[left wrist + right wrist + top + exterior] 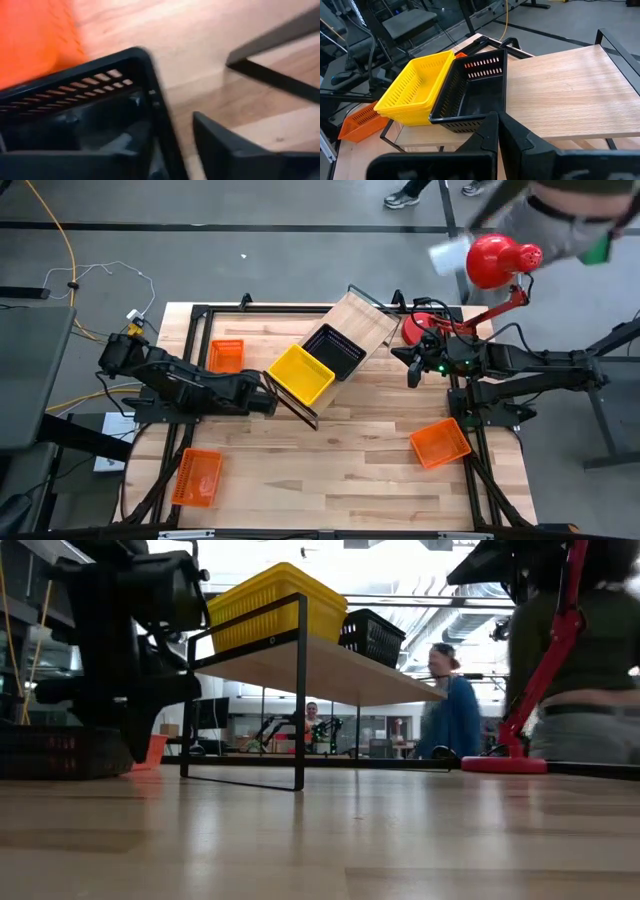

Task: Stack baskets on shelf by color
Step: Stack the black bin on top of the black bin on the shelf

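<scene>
At the rim of a black basket (pixel 75 125) low on the table beside the shelf (pixel 365 320), the left gripper (pixel 172 142) is closing on it, presumably to lift it. A yellow basket (pixel 300 373) and another black basket (pixel 335 348) are side by side on the shelf. The right gripper (pixel 497 132) is held nearly closed and empty beside the shelf.

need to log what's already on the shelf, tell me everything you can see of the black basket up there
The black basket is a small rectangular plastic mesh basket with slotted, perforated walls and a solid rim. It stands upright and open, with nothing visible inside. It rests on the light-wood shelf, right beside the yellow basket, their long sides about touching. The right gripper sits a little way from its near rim, not touching it.
</scene>
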You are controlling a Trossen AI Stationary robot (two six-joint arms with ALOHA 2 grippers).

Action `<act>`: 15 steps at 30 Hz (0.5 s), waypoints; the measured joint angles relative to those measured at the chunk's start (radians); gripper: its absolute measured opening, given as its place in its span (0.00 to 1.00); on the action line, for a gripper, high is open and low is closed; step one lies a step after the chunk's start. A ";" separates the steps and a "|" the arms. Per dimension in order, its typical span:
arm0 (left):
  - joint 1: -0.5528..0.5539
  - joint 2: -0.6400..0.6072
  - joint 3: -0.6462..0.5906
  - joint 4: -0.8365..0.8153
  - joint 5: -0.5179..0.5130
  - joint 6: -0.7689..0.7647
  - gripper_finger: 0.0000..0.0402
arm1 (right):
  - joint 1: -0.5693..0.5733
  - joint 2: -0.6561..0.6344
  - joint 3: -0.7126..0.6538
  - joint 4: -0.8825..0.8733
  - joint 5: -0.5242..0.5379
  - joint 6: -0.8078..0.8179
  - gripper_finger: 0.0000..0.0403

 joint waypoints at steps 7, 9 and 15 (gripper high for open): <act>-0.023 -0.077 0.000 -0.020 0.122 0.085 0.04 | 0.000 0.000 0.000 -0.004 0.000 0.003 0.00; -0.048 -0.142 0.004 -0.038 0.181 0.089 0.03 | 0.000 0.000 0.000 -0.004 0.000 0.003 0.00; -0.179 -0.352 0.135 -0.174 0.327 0.101 0.00 | 0.000 0.000 0.000 -0.008 0.000 0.003 0.00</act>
